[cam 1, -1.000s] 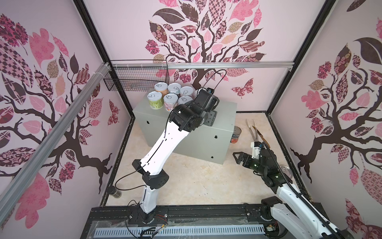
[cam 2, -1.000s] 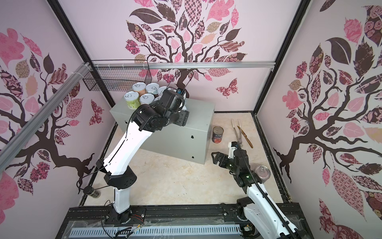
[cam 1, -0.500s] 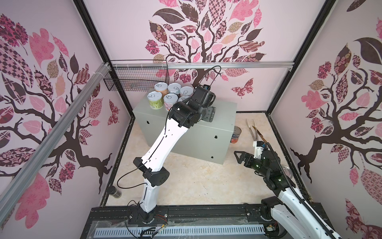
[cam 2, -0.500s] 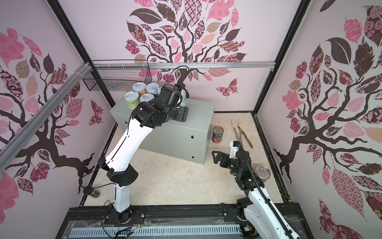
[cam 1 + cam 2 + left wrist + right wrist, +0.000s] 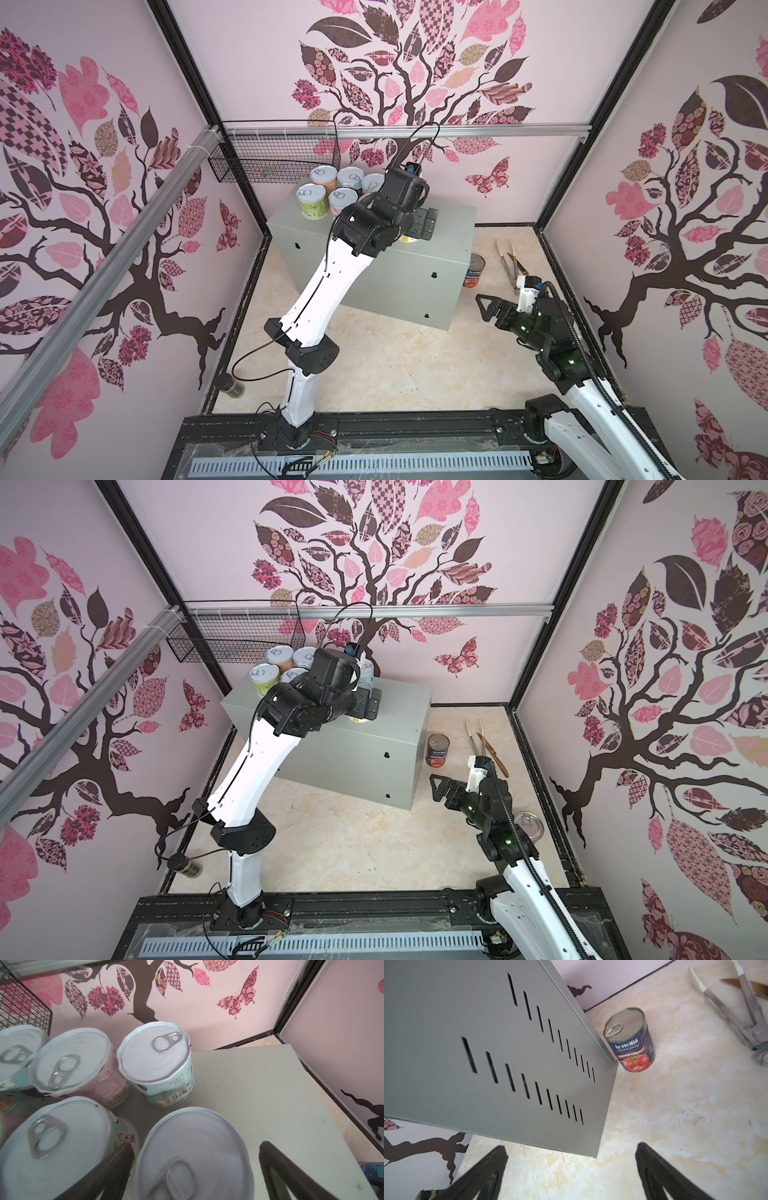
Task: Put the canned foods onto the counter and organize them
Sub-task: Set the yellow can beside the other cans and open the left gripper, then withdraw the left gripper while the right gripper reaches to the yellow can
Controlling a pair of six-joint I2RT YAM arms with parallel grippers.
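Clustering on the counter's (image 5: 451, 226) far left corner, short cans (image 5: 332, 189) show pull-tab lids, Chinese print and barcodes. The left gripper (image 5: 192, 1151) straddles another can (image 5: 187, 1126) there, jaws apart. Just off the counter's right end stands the "la sicilia CHOPPED TOMATOES" can (image 5: 632, 1043); nearby the right gripper (image 5: 571, 1147) gapes empty.

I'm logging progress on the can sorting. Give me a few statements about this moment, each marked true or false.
1. The tomato can stands upright on the floor beside the counter. True.
2. The right gripper holds a can. False: its jaws are open and empty.
3. The left gripper has open jaws on either side of a short can on the counter. True.
4. The tongs lie on top of the counter. False: they lie on the floor.
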